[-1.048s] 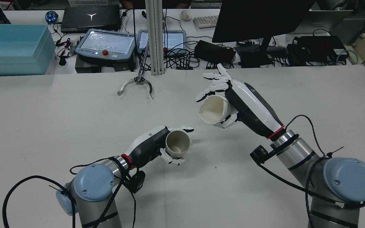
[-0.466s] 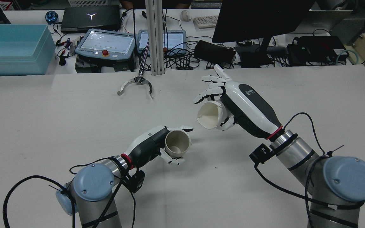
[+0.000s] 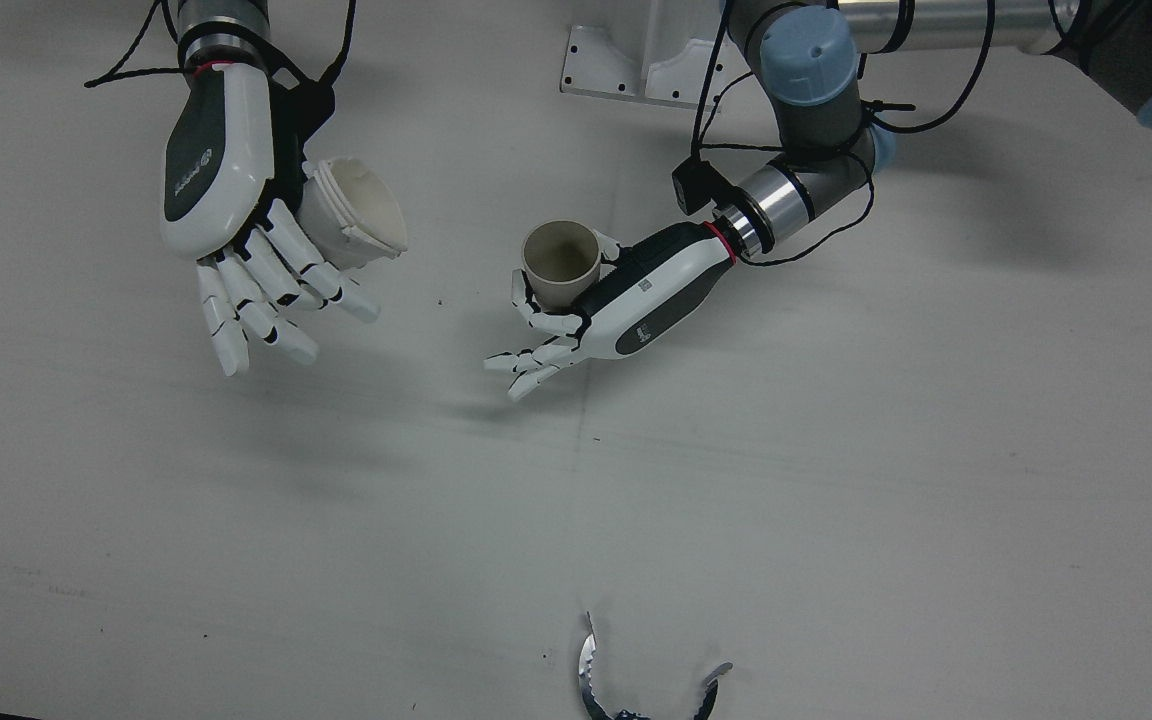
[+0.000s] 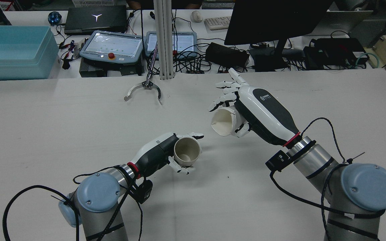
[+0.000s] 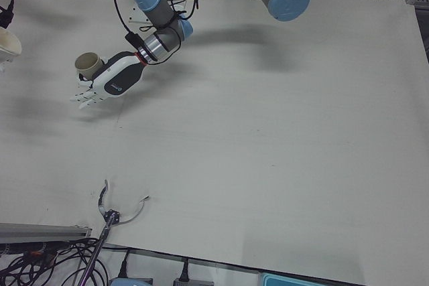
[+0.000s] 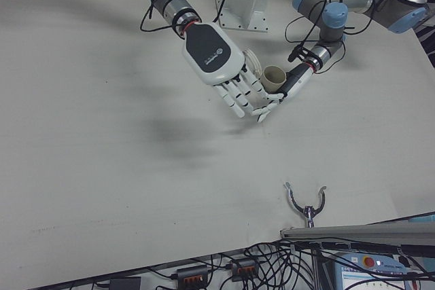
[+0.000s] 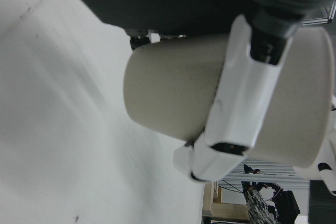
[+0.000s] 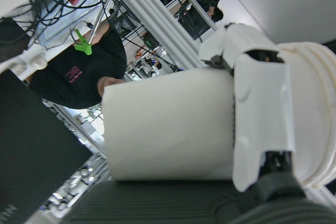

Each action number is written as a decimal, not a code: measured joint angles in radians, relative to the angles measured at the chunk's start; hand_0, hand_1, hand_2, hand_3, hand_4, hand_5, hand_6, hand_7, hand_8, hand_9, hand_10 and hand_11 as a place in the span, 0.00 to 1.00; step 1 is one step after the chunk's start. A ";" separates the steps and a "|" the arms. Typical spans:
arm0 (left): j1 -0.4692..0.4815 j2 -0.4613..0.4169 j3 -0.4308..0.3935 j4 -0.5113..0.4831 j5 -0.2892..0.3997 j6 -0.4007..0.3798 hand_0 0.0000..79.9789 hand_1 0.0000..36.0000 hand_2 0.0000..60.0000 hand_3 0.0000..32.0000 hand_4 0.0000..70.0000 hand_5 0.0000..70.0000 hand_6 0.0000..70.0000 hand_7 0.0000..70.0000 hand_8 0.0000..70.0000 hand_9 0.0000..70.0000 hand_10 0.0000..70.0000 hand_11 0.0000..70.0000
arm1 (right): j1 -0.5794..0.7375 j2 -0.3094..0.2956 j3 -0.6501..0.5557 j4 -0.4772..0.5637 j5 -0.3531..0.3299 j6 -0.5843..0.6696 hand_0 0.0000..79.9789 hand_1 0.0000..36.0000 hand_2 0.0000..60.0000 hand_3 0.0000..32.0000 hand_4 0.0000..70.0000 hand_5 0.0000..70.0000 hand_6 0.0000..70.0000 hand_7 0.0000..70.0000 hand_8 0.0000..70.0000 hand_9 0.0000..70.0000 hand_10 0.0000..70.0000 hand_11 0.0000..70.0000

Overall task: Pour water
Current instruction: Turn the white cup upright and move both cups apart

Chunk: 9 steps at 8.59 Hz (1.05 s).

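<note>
Fingers of the right hand (image 3: 236, 230) mostly splay past the white cup (image 3: 354, 213), upper left of the front view; only a thumb-side clamp holds it, so it may slip. Left hand (image 3: 596, 300) wraps the beige cup (image 3: 560, 262), centre frame. Cups sit apart, so tilting now would likely spill.

left hand (image 4: 161, 152): low, fingers (image 3: 536, 355) partly extended | right hand (image 4: 256, 110): raised, tilted, fingers (image 3: 256, 300) splayed

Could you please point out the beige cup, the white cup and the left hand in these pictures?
beige cup (image 3: 559, 262): front view, on its open mouth.
white cup (image 4: 224, 122): rear view, on its inner wall near the rim.
left hand (image 3: 626, 300): front view, on the back shell of the hand, beside the beige cup.
</note>
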 measured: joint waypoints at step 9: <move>-0.211 0.296 -0.218 0.031 0.041 -0.073 1.00 1.00 1.00 0.00 1.00 1.00 0.16 0.20 0.07 0.02 0.13 0.24 | 0.033 -0.132 -0.675 0.403 0.127 0.798 0.70 0.71 0.85 0.00 1.00 0.17 0.54 1.00 0.52 0.71 0.16 0.24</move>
